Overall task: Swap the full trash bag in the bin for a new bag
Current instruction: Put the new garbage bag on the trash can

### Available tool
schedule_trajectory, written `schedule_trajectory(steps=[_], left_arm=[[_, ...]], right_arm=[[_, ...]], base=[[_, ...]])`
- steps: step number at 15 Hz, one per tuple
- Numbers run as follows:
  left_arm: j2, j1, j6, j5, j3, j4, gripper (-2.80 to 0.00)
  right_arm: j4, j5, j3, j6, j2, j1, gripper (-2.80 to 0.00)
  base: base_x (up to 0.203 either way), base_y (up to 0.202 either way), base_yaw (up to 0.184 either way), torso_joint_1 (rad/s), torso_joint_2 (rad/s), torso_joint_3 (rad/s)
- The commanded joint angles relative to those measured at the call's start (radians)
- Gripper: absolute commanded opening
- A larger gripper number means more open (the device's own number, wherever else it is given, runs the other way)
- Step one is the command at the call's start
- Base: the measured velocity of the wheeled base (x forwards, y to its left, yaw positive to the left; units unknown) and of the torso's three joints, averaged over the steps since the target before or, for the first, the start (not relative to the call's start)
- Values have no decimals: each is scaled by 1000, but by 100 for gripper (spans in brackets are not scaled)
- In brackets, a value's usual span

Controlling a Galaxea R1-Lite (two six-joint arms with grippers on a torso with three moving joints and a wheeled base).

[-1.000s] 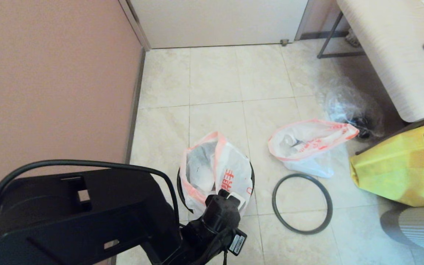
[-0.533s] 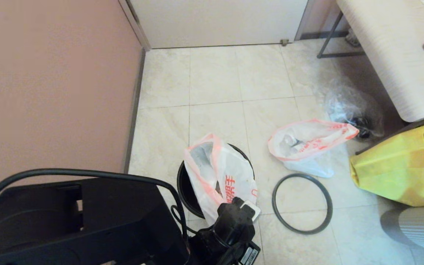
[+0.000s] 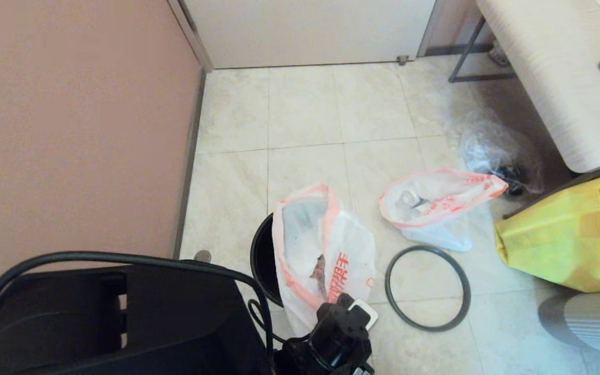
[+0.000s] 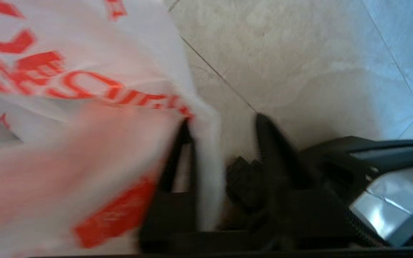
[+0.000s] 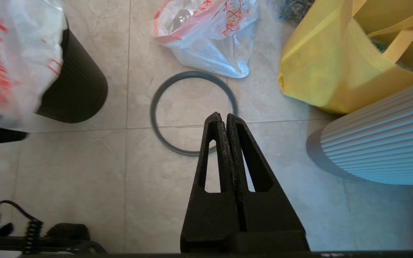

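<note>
The new bag [image 3: 326, 250], white with red print, stands open in the black bin [image 3: 262, 255] and hangs over its right rim. My left gripper [image 4: 224, 122] is open at the bag's near edge. One finger [image 4: 181, 150] is under the plastic, and a fold of the bag lies between the jaws. The left wrist [image 3: 341, 333] is just in front of the bin. The full trash bag [image 3: 430, 203], with bottles showing through, lies on the floor to the right. The grey rim ring [image 3: 429, 328] lies flat beside the bin. My right gripper [image 5: 223, 116] is shut and empty above the ring [image 5: 156, 118].
A yellow bag [image 3: 565, 234] and a white ribbed object [image 3: 591, 323] stand at the right. A clear plastic bag [image 3: 492, 148] lies under the table [image 3: 550, 67]. The pink wall [image 3: 71, 130] is close on the left.
My left gripper has drawn back toward me and to the right, and the new bag's mouth has shifted right with it over the bin's rim. The right arm has not moved.
</note>
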Motion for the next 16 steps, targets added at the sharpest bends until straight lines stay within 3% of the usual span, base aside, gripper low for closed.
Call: schedule_trajectory(steps=[1,3,5,8,12,16], left_arm=[[-48,-7,-1,4,27,-5,0],[-130,-20,-7,4,93,-2,0],[-171,-25,-31,1,175,12,0],[-181,-9,-70,-2,207,2,0],[-216,-25,-126,-3,265,-81,0],[-155,-3,-125,-1,284,-226,0]], right_arm=[[-2,-2,-8,-14,-1,0,-280],[17,-2,-62,-23,5,-5,-280],[117,1,-188,-19,40,-9,-280],[220,48,-348,6,186,-12,-280],[244,105,-496,50,505,-12,-280],[272,158,-650,73,681,45,-280]], base=[[0,0,0,0,0,0],[0,0,0,0,0,0],[0,0,0,0,0,0],[0,0,0,0,0,0],[0,0,0,0,0,0],[0,0,0,0,0,0]])
